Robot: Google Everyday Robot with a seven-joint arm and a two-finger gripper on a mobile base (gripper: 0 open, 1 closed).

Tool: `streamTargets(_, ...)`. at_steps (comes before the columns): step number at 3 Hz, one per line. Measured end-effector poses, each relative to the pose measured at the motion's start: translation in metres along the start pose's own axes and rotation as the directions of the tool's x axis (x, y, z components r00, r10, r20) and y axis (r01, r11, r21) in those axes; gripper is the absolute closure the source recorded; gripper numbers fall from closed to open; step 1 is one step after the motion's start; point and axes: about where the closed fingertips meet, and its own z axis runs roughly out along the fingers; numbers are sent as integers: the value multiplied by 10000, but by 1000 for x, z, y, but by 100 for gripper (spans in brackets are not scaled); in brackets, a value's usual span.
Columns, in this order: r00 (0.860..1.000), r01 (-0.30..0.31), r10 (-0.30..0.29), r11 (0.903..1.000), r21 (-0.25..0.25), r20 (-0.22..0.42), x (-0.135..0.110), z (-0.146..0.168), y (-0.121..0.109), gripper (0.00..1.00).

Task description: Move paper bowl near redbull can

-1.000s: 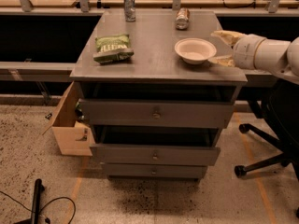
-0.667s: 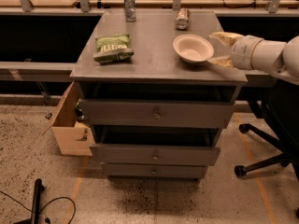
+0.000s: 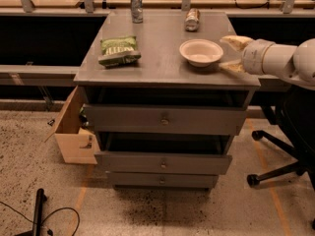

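Observation:
The paper bowl (image 3: 201, 52) is off-white and sits upright on the right half of the grey cabinet top (image 3: 157, 65). The redbull can (image 3: 192, 19) lies behind the bowl near the back edge, about a bowl's width away. My gripper (image 3: 229, 54) reaches in from the right at the top's right edge, just right of the bowl's rim. Its two tan fingers (image 3: 235, 42) are spread apart with nothing between them. The bowl lies just outside the fingertips.
A green snack bag (image 3: 118, 50) lies on the left half of the top. A mottled grey can (image 3: 136, 5) stands at the back left. The cabinet's drawers (image 3: 165, 119) are pulled slightly out. A cardboard box (image 3: 74, 132) stands at the left and an office chair base (image 3: 280, 166) at the right.
The bowl has shifted slightly left on the top. The gripper stays at the right edge with its fingers spread.

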Motion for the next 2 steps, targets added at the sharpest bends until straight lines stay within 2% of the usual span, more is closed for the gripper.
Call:
streamTargets(1, 10000, -4, 4, 10000, -9, 47, -2, 3, 1, 26)
streamTargets(2, 10000, -8, 8, 10000, -16, 89, -4, 5, 1, 4)
